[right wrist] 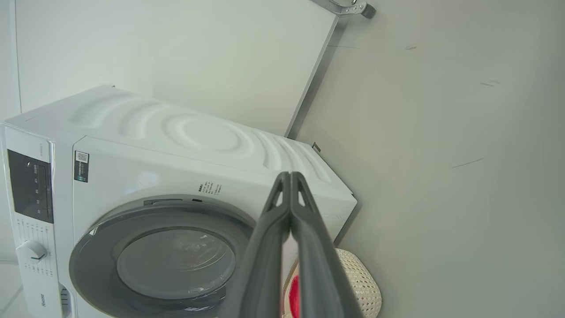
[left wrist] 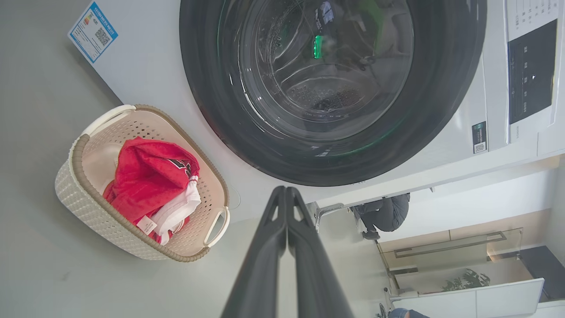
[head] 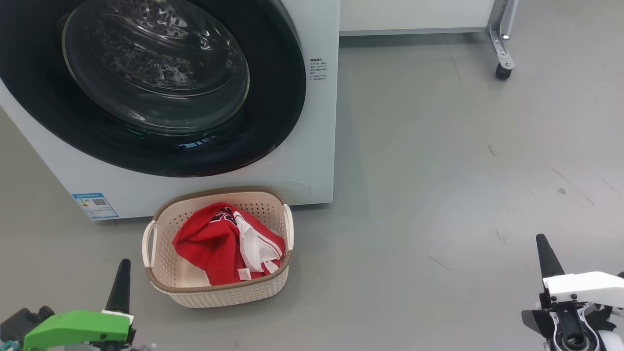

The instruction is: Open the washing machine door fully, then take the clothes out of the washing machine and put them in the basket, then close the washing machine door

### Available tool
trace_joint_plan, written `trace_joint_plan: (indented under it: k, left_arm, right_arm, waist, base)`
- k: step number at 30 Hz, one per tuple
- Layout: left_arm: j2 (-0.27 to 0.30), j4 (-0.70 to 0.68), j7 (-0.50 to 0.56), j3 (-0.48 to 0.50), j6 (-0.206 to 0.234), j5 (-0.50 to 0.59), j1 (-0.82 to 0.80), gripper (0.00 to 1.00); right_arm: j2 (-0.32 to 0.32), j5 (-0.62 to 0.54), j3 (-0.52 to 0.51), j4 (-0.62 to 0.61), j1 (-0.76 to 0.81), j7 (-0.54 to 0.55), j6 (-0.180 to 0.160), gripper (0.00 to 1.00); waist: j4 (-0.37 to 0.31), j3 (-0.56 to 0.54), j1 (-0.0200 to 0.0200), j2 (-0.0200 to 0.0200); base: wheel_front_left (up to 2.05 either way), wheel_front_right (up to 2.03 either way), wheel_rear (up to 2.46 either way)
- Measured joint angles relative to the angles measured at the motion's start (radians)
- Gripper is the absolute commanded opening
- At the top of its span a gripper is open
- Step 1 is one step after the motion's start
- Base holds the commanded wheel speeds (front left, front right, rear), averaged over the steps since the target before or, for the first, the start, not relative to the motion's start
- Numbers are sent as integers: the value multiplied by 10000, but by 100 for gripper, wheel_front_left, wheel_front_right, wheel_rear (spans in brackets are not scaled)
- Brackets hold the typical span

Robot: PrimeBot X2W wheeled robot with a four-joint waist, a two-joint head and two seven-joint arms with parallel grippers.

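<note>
Green left wrist shell (head: 73,329), white right wrist shell (head: 587,282) — long dark tapered fingers (left wrist: 265,247)

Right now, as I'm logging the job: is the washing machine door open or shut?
Shut. The washing machine door sits flush against the front of the washing machine; no gap shows around its black rim.

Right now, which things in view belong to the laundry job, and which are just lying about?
Part of the job:
washing machine
door, shut
red clothes, lying in the basket
basket, on the floor in front of the machine

Just lying about:
castered metal leg, off to the right
person, bent over in the background
potted plant
</note>
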Motion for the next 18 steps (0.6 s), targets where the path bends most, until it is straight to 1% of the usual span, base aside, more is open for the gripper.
trace_joint_plan:
  k: [5, 7, 18]
  left_arm:
    - [-33, 6, 157, 102, 0, -462, -92, 0]
    - [-42, 8, 199, 136, 0, -763, -98, 0]
    - [-92, 17, 583, 426, 0, -1787, -214, 0]
  right_arm:
    - [42, 608, -90, 42, -130, 178, 12, 0]
    - [59, 851, -134, 69, -142, 253, 77, 0]
    - [165, 2199, -349, 159, -329, 617, 184, 0]
  waist:
    - [-30, -8, 0, 0]
    - [-42, -11, 0, 0]
    - [-107, -25, 0, 0]
  base:
    - [0, 0, 0]
    - [0, 0, 0]
    - [0, 0, 0]
